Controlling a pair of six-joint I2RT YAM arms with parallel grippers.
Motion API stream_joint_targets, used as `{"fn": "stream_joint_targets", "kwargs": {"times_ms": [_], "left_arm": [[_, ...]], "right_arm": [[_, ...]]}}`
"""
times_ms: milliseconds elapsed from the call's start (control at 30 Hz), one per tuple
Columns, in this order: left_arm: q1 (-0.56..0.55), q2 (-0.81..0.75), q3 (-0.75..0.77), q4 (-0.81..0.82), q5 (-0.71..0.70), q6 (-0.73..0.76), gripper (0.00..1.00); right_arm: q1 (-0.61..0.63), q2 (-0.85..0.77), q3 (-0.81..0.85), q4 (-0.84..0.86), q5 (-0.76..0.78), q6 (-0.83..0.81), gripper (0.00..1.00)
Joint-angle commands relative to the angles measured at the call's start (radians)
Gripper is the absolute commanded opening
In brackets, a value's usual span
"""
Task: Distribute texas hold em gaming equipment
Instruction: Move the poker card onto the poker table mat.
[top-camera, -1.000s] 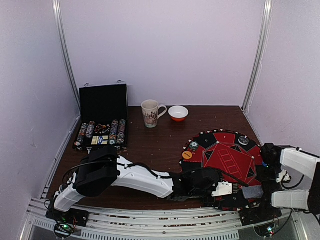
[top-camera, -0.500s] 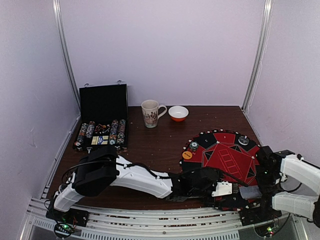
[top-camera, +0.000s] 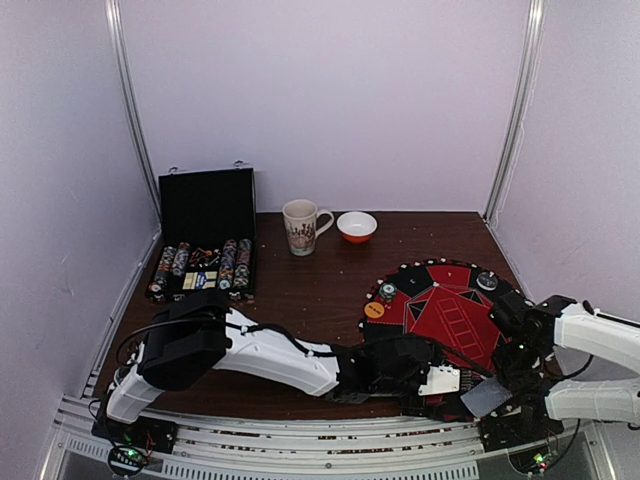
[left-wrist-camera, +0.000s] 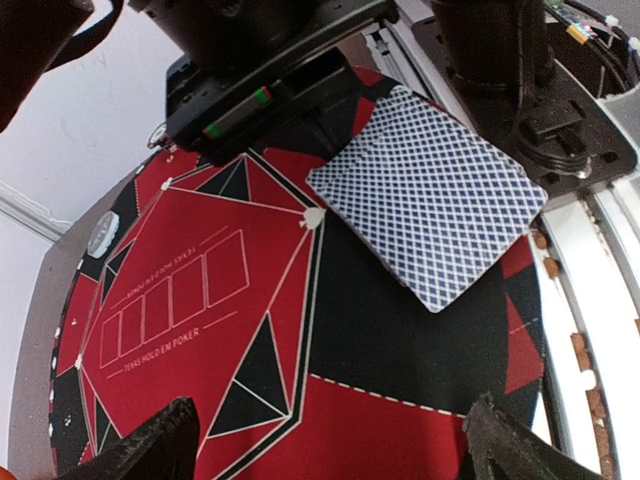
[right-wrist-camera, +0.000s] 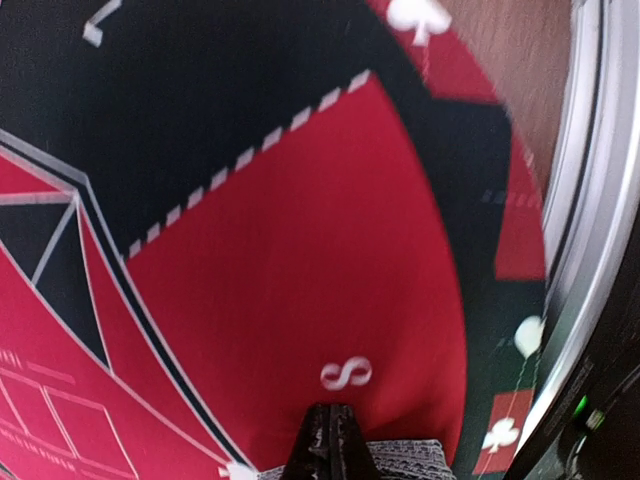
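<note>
A grey-backed playing card (top-camera: 490, 398) hangs over the near edge of the round red-and-black poker mat (top-camera: 450, 310). My right gripper (top-camera: 497, 388) is shut on it; the right wrist view shows the closed fingertips (right-wrist-camera: 330, 440) with the card's patterned edge (right-wrist-camera: 405, 462) beside them. In the left wrist view the card (left-wrist-camera: 430, 205) lies flat just above the mat (left-wrist-camera: 200, 300). My left gripper (top-camera: 452, 383) is open and empty over the mat's near part, its fingers (left-wrist-camera: 140, 450) wide apart, the card ahead of them. An orange disc (top-camera: 374, 310), a green-white disc (top-camera: 387, 292) and a dark disc (top-camera: 487, 282) sit on the mat's rim.
An open black case (top-camera: 200, 270) with rows of discs stands at the left. A patterned mug (top-camera: 301, 227) and an orange-and-white bowl (top-camera: 357, 227) stand at the back middle. The metal rail (top-camera: 300, 425) runs along the near edge, right beside the card.
My right arm has swung left and lowered, carrying the card down and toward the mat's near edge. The left arm has hardly moved.
</note>
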Motion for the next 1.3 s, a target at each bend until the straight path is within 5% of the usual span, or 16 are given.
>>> {"fn": "stream_joint_targets", "kwargs": {"times_ms": [0,700,967,1267], "left_arm": [[0.003,-0.051,-0.035,0.029,0.095,-0.019,0.96],[-0.002,0.104,0.162,0.033,0.273,-0.136,0.95],[-0.004,0.039,0.064,0.054,0.419,-0.075,0.98],[-0.01,0.173,0.244,-0.044,0.186,-0.117,0.98]], "right_arm": [[0.056,0.014,-0.003,0.031,-0.142,0.057,0.0],[0.019,-0.026,-0.009,-0.026,-0.055,-0.104,0.0],[-0.027,0.087,0.058,-0.018,-0.029,-0.237,0.0],[-0.039,0.104,0.066,-0.027,-0.024,-0.273,0.0]]}}
